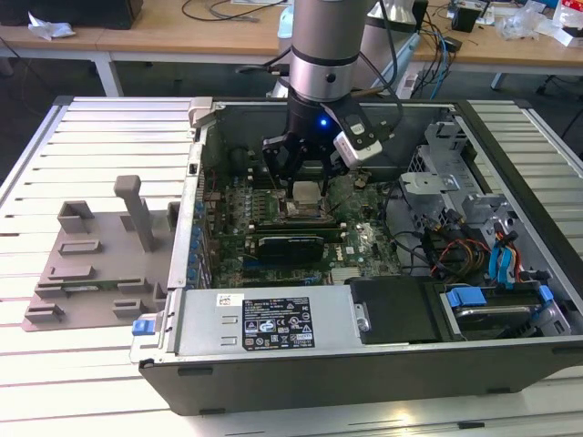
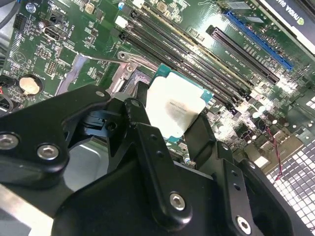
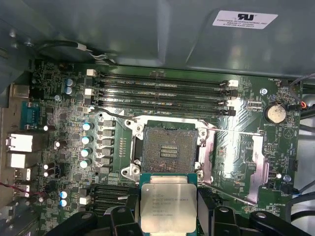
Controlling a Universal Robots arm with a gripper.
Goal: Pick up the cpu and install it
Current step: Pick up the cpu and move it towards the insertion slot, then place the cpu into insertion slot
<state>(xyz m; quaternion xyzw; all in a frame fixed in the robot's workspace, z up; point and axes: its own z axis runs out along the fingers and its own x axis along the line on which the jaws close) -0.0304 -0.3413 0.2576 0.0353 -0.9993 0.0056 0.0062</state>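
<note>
Silver-grey top up, clamped by two opposite edges: holds the cpu [image 3: 167, 209] between the black fingers [image 2: 198, 140] of the gripper [image 2: 170, 118], shut on its thin greenish rim in both wrist views. Hangs above the motherboard [image 3: 64, 93], not yet seated in the socket [image 3: 170, 147]; overlaps only the socket's edge farthest from the memory slots [image 3: 162, 91], leaving the pin field bare. Faces an open seat, with the load plate [image 3: 256, 167] swung aside toward the board's coin-cell edge. Looks risky on several counts. Could bend the fine socket contacts if lowered off-square or dragged sideways on touching, being mostly outside the seat at present. Could go in wrongly if turned against the socket's keying; no telling from these views about the match of notches and corner mark. Could slip or tilt in so narrow an edge grip, then land corner-first on the contacts. Might also catch a fingertip on the socket's metal frame, given so little room around the seat. Seen in the exterior view, works deep inside the open computer case [image 1: 364, 373], near the board's middle, just beside the long black card [image 1: 287, 246].
</note>
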